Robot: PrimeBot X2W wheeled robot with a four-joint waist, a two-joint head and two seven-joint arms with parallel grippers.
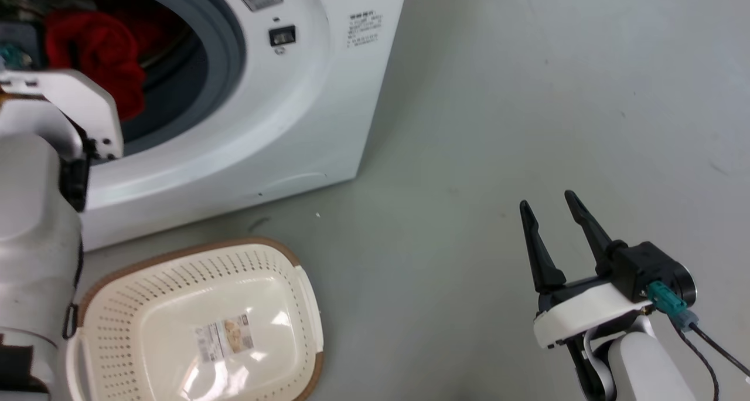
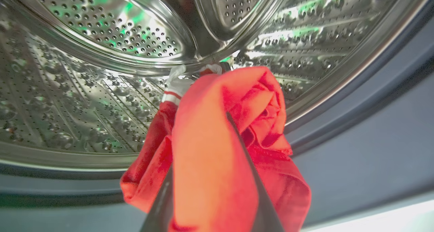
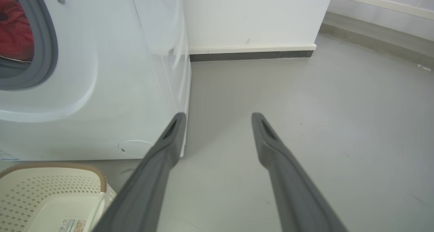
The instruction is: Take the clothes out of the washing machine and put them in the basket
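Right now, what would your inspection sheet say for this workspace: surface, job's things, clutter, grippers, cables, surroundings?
Surface: grey floor, a few faint marks.
Job's things: red clothes held up inside the washing machine, at the drum mouth; basket on the floor before the machine, no clothes in it.
Clutter: nothing seen.
Grippers: left gripper shut on the clothes; right gripper open, holding nothing, over the floor.
Cables: dark cable runs from the right wrist's teal plug.
Surroundings: white wall with dark skirting beside the machine.
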